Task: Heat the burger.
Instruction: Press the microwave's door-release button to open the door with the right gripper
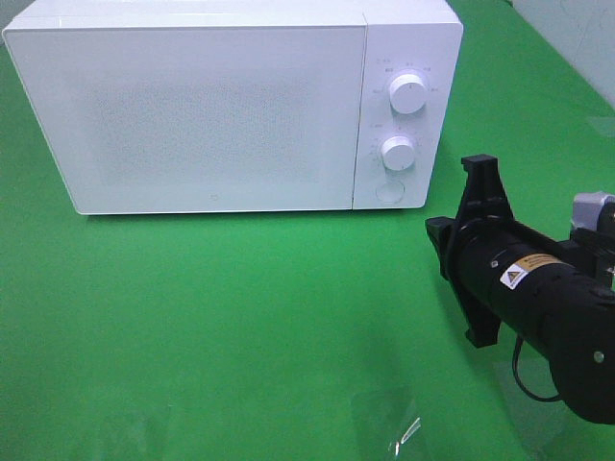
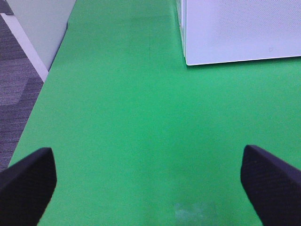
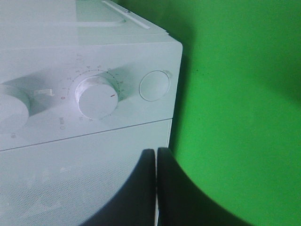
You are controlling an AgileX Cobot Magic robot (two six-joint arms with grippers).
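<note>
Burger not seen, judged soft/light, low side hold advised | L gripper (image 2: 150, 188) jaws wide, empty | R gripper (image 3: 156, 157) jaws closed, empty

Bright overhead light is washing out the white microwave (image 1: 211, 115). Glare is glinting on the green table (image 1: 240, 317) near its front edge, and the microwave is casting a soft shadow beside itself.
</note>
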